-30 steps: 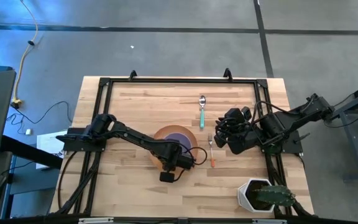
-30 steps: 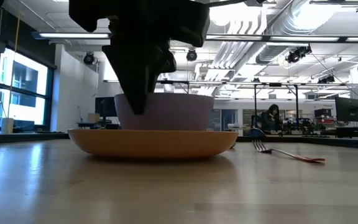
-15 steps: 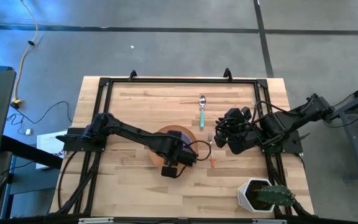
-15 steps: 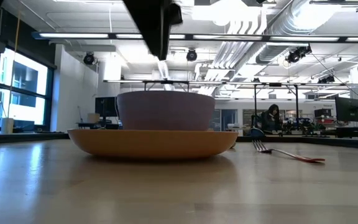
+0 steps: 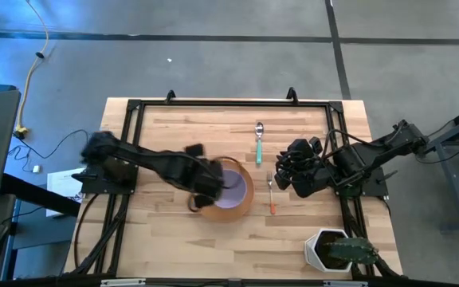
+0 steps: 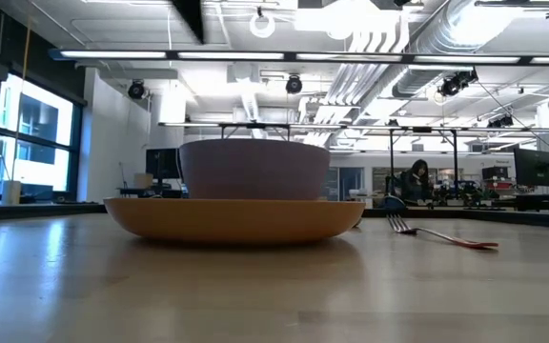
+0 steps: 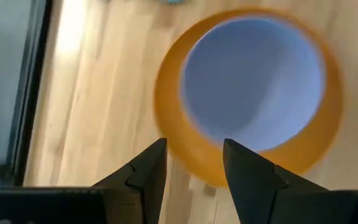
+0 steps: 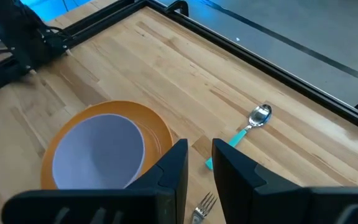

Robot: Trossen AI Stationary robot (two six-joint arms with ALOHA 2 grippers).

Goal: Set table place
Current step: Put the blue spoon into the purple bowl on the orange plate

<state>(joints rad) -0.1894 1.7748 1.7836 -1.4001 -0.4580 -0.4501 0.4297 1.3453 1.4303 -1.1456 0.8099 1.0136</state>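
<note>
The lavender bowl [image 5: 234, 191] sits by its base in the round orange plate [image 5: 228, 214], which lies flat on the table's middle. The orange-handled fork [image 5: 271, 194] lies just right of the plate. The teal-handled spoon [image 5: 259, 141] lies beyond it, toward the far edge. My left gripper [image 7: 194, 162] hangs open above the plate's left side [image 5: 203, 180], well clear of the bowl [image 7: 253, 81]. My right gripper [image 8: 199, 163] hovers right of the fork [image 5: 295, 171], its fingers a narrow gap apart, holding nothing.
A white angular pot with a green plant [image 5: 331, 249] stands at the table's near right corner. The black rail frame [image 5: 229, 104] runs round the table top. Bare wood lies left of and in front of the plate [image 6: 236, 217].
My left gripper has risen from low at the bowl's near side, almost out of the low view. It has drawn back toward the table's left edge, and the arm is blurred with motion. The bowl and plate have kept their place.
</note>
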